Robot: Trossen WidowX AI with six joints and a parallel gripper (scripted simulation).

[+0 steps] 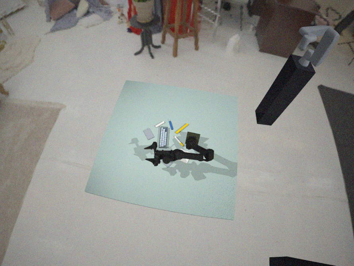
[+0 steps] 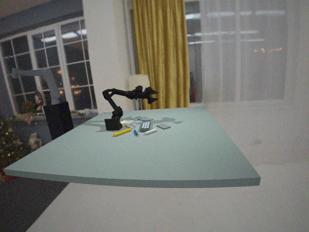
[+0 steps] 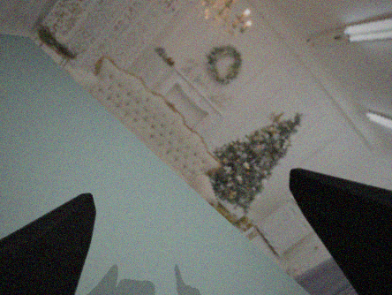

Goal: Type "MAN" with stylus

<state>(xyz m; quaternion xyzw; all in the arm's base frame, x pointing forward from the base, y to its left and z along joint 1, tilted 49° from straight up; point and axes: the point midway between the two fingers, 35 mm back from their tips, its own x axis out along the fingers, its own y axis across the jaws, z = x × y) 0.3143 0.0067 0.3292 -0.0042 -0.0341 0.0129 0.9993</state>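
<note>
A small grey keyboard (image 1: 163,137) (image 2: 145,125) lies in the middle of the pale green desk (image 1: 128,183) (image 2: 174,159) (image 3: 53,132). Beside it lie several pen-like things: a blue pen (image 1: 170,124) (image 2: 135,132), a white stick (image 1: 159,124) (image 2: 150,131), a yellow stick (image 1: 181,128) (image 2: 122,132) and a white pen with a yellow tip (image 1: 179,140) (image 2: 128,126). I cannot tell which one is the stylus. My gripper (image 1: 146,153) (image 2: 156,96) (image 3: 194,190) is wide open and empty. It hangs high above the desk, out past the keyboard's end, pointing roughly level.
The arm's dark base (image 1: 192,139) (image 2: 112,124) stands next to the pens. A grey pad (image 1: 148,133) (image 2: 163,126) lies beside the keyboard, and a white sheet (image 1: 185,161) (image 2: 126,122) lies under the arm. A black pillar with a grey arm (image 1: 285,88) (image 2: 58,119) stands off the desk.
</note>
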